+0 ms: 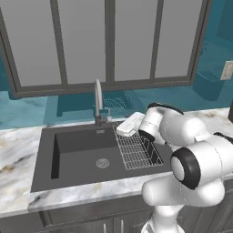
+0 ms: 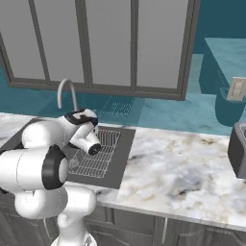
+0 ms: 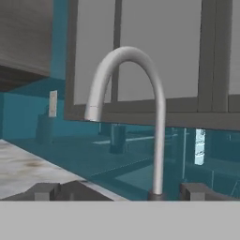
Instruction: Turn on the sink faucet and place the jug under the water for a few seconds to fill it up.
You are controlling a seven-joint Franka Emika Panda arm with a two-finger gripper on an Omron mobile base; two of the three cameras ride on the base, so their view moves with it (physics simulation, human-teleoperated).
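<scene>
Your arm reaches over the sink [image 1: 77, 157], a dark basin sunk in the marble counter [image 2: 182, 168], with the faucet [image 1: 98, 102] rising at its back rim as the fixed landmark. Going left to right from the faucet: the basin's open left half and round drain [image 1: 102, 163] lie in front of it, dry as far as you can see; the wire rack [image 1: 136, 152] sits in the right half; the gripper [image 3: 119, 190] hovers just right of the faucet base, pointed at it. In the hand view the fingertips [image 3: 42, 191] stand wide apart on either side of the spout's foot, holding nothing. No water runs from the spout mouth, so the tap looks not yet turned on. The lever is too small to read here. The jug cannot be placed from these views. By your pictures, both steps remain: start the water, then fetch and fill the jug.
</scene>
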